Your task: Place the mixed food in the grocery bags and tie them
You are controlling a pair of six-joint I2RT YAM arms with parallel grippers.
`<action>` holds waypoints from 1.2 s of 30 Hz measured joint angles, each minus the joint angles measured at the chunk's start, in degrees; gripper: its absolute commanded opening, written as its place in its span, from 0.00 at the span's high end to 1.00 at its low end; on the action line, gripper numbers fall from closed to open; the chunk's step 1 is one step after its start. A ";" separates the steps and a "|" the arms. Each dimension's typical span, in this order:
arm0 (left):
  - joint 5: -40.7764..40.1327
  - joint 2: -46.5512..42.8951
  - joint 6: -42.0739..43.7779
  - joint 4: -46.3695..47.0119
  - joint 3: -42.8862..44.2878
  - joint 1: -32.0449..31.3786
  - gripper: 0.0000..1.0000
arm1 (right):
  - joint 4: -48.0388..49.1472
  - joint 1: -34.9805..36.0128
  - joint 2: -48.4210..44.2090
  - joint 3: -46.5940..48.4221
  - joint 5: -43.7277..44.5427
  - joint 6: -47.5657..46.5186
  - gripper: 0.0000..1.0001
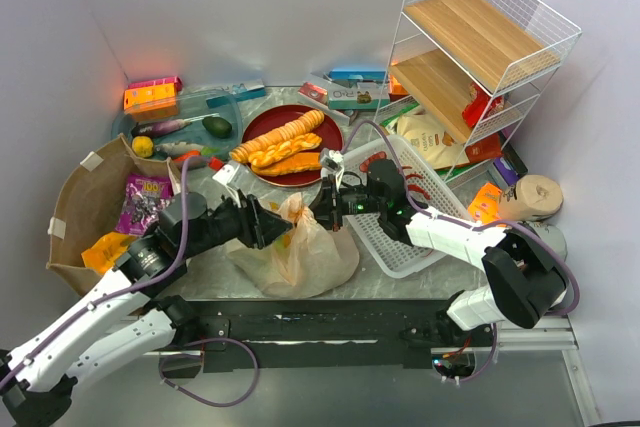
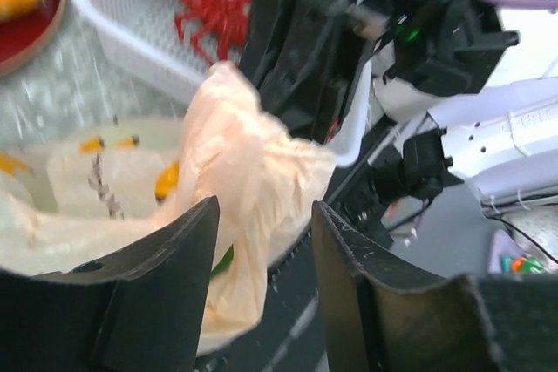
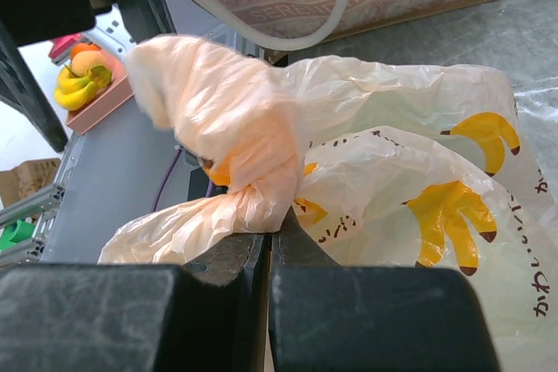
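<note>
The left claw (image 2: 264, 215) is released: its 2 dark fingers (image 2: 166, 289) stand well apart, and a bunched fold of the thin tan plastic bag (image 2: 235, 163) runs down through the gap, brushing the finger on the left of the wrist view. Whether it touches the other finger cannot be told. Seen from above, this claw (image 1: 283, 225) points at the bag's gathered top. The right claw (image 3: 268, 237) is clenched, its 2 fingers pressed together on a twisted neck of the plastic bag (image 3: 261, 154), with loose plastic spilling to either side of the pinch; yellow banana prints (image 3: 458, 215) show on the bag's wall. From above, the right claw (image 1: 325, 209) meets the same gathered top from the other side, close to the left one. The plastic bag (image 1: 305, 252) sits at the middle of the grey table (image 1: 400, 282), near its front edge. At the far left, the brown paper bag (image 1: 70, 202) lies open with a purple packet (image 1: 145, 202) and an orange packet (image 1: 105, 249) inside. Behind the plastic bag, a red plate (image 1: 265, 125) carries bread rolls (image 1: 280, 142). Just right of the bag is a white basket (image 1: 400, 247), and behind that stands a white wire rack (image 1: 480, 37) with 2 wooden shelves. Pale walls close in 3 sides.
</note>
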 measured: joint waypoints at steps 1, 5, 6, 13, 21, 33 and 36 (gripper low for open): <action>0.22 0.11 -0.61 -0.74 0.02 0.00 0.48 | 0.00 0.00 0.00 0.00 -0.02 0.00 1.00; 0.28 0.52 -2.80 -4.42 0.24 0.00 0.37 | -0.07 0.00 0.02 0.00 -0.02 0.00 1.00; 0.35 0.15 -3.13 -4.87 0.24 0.00 0.36 | -0.09 0.00 0.04 0.00 -0.04 0.00 1.00; 4.74 -6.08 -3.67 -2.56 0.24 0.00 0.31 | -0.24 0.00 0.15 0.02 -0.04 0.00 1.00; 15.34 -3.98 -3.61 -2.38 0.24 0.00 0.28 | -0.76 0.00 0.74 0.04 -0.04 0.00 1.00; 5.07 0.44 -3.80 -10.62 0.26 0.00 0.31 | -1.36 0.00 1.14 0.04 -0.02 -0.04 1.00; 2.40 0.59 -5.84 -8.66 -1.36 0.00 0.33 | -1.68 0.00 1.11 0.04 -0.02 -0.04 1.00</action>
